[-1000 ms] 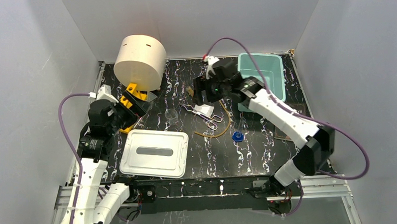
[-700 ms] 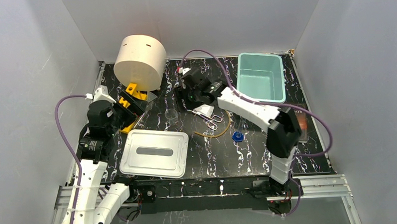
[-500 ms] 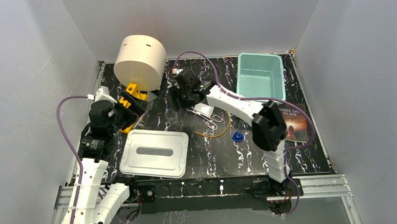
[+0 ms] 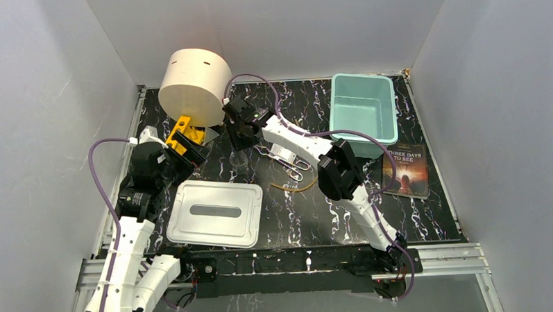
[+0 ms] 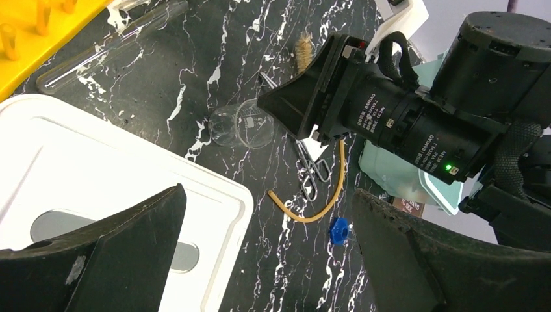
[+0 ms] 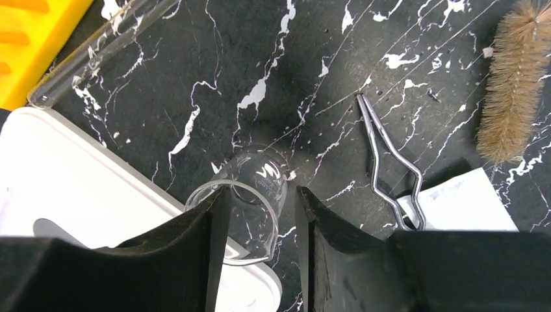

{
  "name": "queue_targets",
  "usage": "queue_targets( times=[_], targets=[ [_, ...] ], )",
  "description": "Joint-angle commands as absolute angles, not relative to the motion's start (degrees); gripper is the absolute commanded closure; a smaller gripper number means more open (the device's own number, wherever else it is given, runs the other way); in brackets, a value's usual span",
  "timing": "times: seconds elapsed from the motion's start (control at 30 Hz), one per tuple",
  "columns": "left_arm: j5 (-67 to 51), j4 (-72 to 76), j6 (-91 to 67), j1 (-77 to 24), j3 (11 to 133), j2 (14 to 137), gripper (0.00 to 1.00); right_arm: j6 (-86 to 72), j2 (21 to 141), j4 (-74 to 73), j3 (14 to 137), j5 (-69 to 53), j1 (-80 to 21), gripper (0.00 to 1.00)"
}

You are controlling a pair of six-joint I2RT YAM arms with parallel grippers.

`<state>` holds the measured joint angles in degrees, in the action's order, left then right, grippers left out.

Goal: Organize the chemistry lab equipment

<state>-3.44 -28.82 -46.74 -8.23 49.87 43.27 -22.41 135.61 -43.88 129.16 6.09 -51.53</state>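
Two parted claws, nothing held: right claw [image 6: 260, 195] narrowly over the empty clear beaker [image 6: 256, 174], left claw [image 5: 266, 195] wide at nine o'clock.

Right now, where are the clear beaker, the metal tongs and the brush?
clear beaker [image 6: 258, 181], right wrist view, on its glass side wall.
metal tongs [image 6: 365, 116], right wrist view, on the paired wires near the narrow end.
brush [image 6: 513, 97], right wrist view, on the tan bristles.

"THREE DAYS TO SEE" on book [image 4: 405, 171]
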Motion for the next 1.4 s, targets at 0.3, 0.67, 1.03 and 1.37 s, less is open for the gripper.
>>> queue_targets(
  times=[0.3, 0.67, 1.03, 1.37],
  targets=[
    [-4.3, -28.9, -46.3, -7.9, 49.2, 43.0, 0.02, -18.9, 131.0, -45.5, 124.0, 3.5, -52.4, 0.47],
    [-4.4, -29.2, -45.5, -7.8, 48.8, 43.2, 0.02, -17.4, 136.6, -48.5, 132.9, 6.6, -52.4, 0.59],
    [-4.3, -29.8, -44.7, -7.9, 48.3, 43.3, 0.02, -14.2, 137.5, -49.2, 133.3, 7.6, -52.4, 0.63],
    [-4.2, -30.0, -44.5, -7.8, 48.1, 43.2, 0.02, -11.6, 137.7, -48.6, 132.4, 4.1, -52.3, 0.64]
  ],
)
